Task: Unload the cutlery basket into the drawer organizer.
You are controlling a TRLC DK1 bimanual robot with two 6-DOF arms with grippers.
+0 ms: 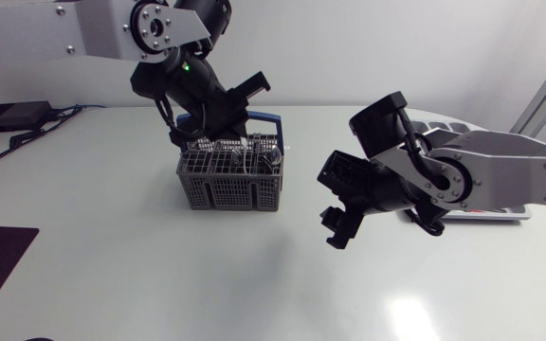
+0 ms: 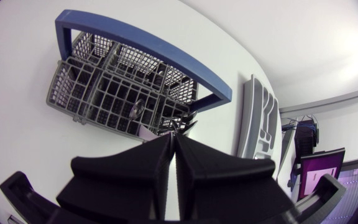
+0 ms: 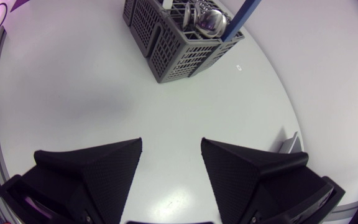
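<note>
Grey cutlery basket (image 1: 230,180), blue handle (image 2: 148,46): spoons (image 3: 207,22) at one end. Drawer organizer (image 2: 255,118) nearby. Left gripper (image 2: 173,137) pressed together above basket; right gripper (image 3: 171,142) spread, apart.

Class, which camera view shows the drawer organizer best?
The left wrist view: the drawer organizer shows its compartments there. The head view hides most of it behind the right arm; the right wrist view catches only a corner.

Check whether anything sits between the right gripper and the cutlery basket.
Nothing visible on the table does: only bare surface lies between the open right gripper and the cutlery basket ahead of it. The left gripper, though, hangs close above the basket, so access from above looks partly occupied.
</note>
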